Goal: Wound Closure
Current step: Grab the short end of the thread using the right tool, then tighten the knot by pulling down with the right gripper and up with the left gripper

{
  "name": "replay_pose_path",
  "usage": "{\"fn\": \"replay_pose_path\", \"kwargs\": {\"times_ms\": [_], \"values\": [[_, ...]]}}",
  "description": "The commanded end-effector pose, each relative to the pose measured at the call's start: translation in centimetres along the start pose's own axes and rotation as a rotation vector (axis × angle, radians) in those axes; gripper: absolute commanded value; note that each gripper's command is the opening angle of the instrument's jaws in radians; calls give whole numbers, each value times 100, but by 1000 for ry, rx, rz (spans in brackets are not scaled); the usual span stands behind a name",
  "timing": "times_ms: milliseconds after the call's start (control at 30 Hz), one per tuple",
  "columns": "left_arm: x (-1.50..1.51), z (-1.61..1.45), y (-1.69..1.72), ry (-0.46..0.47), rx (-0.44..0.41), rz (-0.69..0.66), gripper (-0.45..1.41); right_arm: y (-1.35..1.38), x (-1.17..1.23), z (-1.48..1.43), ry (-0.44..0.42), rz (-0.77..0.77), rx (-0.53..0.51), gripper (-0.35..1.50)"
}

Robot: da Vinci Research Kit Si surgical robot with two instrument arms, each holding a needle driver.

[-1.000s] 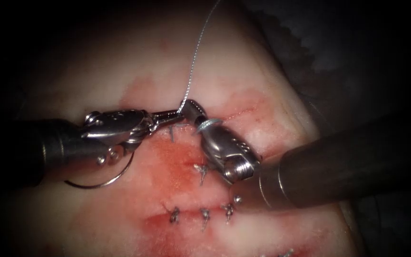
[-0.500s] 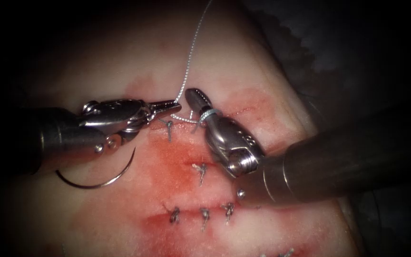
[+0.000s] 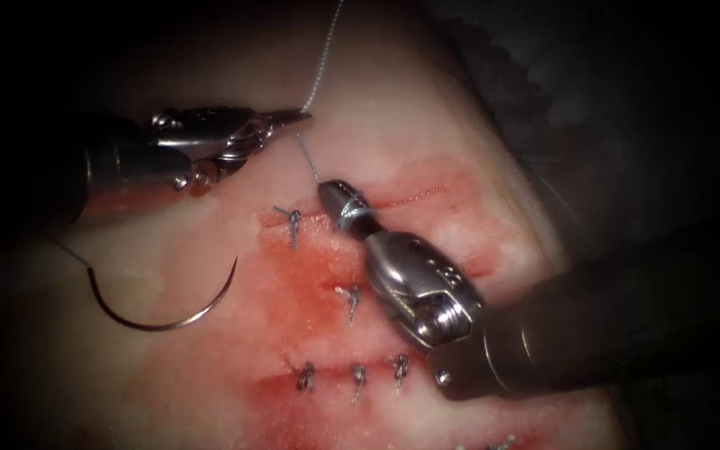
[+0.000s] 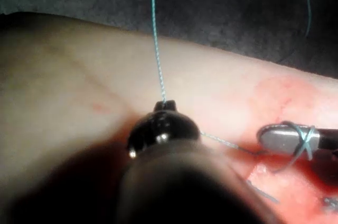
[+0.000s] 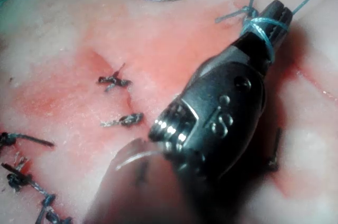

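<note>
The tissue [image 3: 427, 108] lies under both my tools, with several separate cuts running across the endoscope view through red fluid [image 3: 310, 283]. Finished stitches [image 3: 350, 302] cross the cuts in a column, and three more knots sit in a row nearer the camera.

My right tool [image 3: 332, 194] enters from the right, its long axis running from lower right up to upper left, tip pointing toward my left tool. Its jaws are together, and the thread [image 3: 323, 57] is wound in loops around them just behind the tip. From the tip a short run of thread goes up and left. I cannot tell whether a thread end is pinched between these jaws.

My left tool [image 3: 297, 115] lies nearly level on the left side of the view, tip pointing right. Its jaws are clamped on the thread, which rises steeply from the tip toward the upper edge of the endoscope view. In the left wrist view the same strand [image 4: 156, 49] stands straight up from the tip [image 4: 165, 105].

The needle [image 3: 160, 312] lies free on the tissue surface, left of the cuts and nearer the camera than my left tool. Neither tool holds it and it is not in the tissue. Its curve opens upward, and the pointed end [image 3: 234, 265] points up, toward the top cut.
</note>
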Motion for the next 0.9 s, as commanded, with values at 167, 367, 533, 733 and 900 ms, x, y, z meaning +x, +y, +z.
{"fn": "replay_pose_path", "kwargs": {"times_ms": [167, 367, 533, 733, 900], "values": [[-33, 36, 20, -60, -30, 62, -45, 5, 10, -19, 54, -7, -26, -35], [-48, 50, 34, -81, -62, 97, -45, 6, 20, -31, 98, -24, -65, -35], [-61, 58, 42, -110, -105, 113, -45, 7, 24, -38, 128, -29, -104, -35], [-86, 71, 53, -172, -136, 176, -45, 4, 26, -39, 209, -82, -207, -35], [-111, 83, 61, -207, -163, 225, -45, 7, 32, -33, 249, -154, -296, -35]]}}
